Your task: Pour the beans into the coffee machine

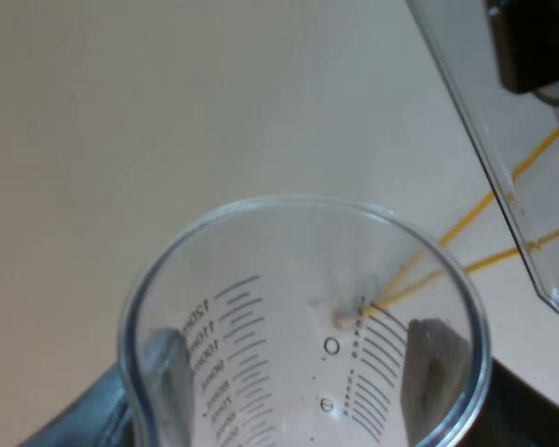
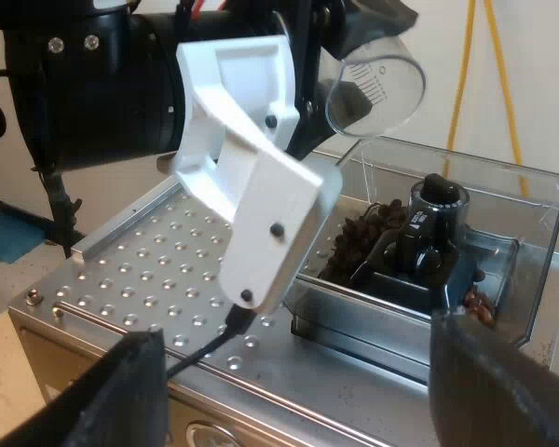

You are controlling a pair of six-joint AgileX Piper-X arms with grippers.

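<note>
One seemingly empty measuring glass (image 1: 289, 307) is clamped tipped in the left gripper (image 1: 298, 377) over the edge of the hopper (image 2: 531, 209), beans (image 2: 359, 237) lying inside; its lip is best kept within the rim, the right gripper (image 2: 317, 391) spread empty.

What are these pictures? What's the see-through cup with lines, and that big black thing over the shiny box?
These are two photos from cameras riding on a robot's two arms. The left arm's camera looks into the clear plastic measuring glass with printed lines, which the left end effector grips between its two black fingers. The glass looks empty. The right arm's camera looks past its own right end effector, which is open and holds nothing. From there you see the black left arm holding the glass tilted over the clear plastic bean hopper on top of the silver metal espresso machine. In the hopper lie dark brown coffee beans.
</note>
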